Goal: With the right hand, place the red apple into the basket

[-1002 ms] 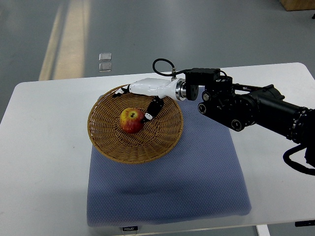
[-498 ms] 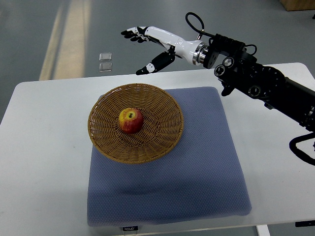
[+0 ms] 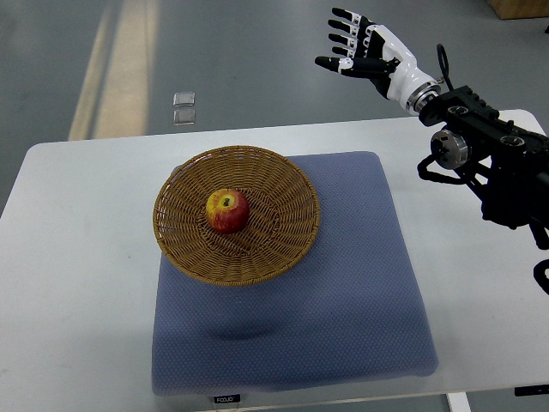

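Resting near the middle of the woven basket (image 3: pixel 236 215), the red apple (image 3: pixel 227 210) sits upright with its stem dimple facing up and a yellowish patch around the stem. Nothing touches the fruit. The basket is shallow and round, made of brown wicker, and it lies on the far left part of a blue-grey mat (image 3: pixel 343 292); its left rim overhangs the mat's edge slightly. The mat is spread on a white table (image 3: pixel 77 257) with rounded corners, and a small label shows at the mat's near edge.

The right robot hand (image 3: pixel 364 47) is raised above the far right side of the scene, beyond the table's far edge in the picture and well apart from the basket and the apple. It is white with black fingertips (image 3: pixel 341 15). Its fingers are spread and slightly bent, palm turned toward the left of the picture, and it holds nothing. The wrist joins a black forearm (image 3: pixel 480 154) with exposed joints and a looped cable, which enters from the right edge over the table's right side.

On the grey floor beyond the table lie two small pale squares (image 3: pixel 184 107), one just behind the other, beside a broad light stripe (image 3: pixel 116 60) running away from the camera.
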Action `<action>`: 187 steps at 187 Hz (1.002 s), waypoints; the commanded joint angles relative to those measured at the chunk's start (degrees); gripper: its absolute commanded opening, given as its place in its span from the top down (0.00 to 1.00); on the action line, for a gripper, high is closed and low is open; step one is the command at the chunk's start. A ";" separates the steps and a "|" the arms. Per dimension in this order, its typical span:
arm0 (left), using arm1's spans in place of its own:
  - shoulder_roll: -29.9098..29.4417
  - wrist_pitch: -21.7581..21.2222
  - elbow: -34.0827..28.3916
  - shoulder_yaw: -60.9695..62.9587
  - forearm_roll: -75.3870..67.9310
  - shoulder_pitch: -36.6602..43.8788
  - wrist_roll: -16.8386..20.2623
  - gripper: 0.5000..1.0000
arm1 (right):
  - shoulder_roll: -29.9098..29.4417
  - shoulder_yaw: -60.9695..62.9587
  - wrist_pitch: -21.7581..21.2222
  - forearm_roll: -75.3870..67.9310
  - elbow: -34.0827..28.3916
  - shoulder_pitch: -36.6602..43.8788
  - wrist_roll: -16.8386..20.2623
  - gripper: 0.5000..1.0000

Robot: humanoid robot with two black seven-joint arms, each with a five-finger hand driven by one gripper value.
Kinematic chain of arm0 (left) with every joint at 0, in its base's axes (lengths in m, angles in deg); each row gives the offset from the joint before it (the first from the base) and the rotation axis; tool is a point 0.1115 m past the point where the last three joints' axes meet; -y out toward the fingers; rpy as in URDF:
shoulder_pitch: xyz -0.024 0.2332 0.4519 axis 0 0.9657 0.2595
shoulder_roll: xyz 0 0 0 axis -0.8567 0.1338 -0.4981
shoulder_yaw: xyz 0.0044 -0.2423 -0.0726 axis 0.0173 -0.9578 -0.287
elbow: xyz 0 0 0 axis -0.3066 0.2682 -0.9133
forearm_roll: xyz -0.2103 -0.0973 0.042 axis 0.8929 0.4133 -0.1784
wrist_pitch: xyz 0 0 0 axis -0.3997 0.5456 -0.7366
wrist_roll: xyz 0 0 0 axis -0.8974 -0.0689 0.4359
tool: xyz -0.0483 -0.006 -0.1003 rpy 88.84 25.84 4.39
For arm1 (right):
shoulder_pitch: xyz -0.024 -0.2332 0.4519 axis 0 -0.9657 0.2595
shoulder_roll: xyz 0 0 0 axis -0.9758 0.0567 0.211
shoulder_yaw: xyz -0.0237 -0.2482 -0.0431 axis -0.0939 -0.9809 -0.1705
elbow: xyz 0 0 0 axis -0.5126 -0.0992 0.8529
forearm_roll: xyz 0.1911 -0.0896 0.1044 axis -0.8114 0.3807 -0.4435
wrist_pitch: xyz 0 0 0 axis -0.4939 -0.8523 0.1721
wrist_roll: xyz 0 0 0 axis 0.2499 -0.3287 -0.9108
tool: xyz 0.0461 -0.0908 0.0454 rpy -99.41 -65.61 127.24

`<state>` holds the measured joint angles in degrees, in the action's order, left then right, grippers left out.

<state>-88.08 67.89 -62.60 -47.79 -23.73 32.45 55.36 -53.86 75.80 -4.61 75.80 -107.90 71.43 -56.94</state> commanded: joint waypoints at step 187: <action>0.00 0.00 0.00 0.00 0.00 0.01 -0.01 0.00 | -1.29 1.31 -0.26 -23.13 2.49 -10.38 0.14 0.15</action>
<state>-88.08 67.89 -62.60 -47.79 -23.73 32.45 55.40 -55.22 77.11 -4.88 52.67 -105.46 61.28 -56.80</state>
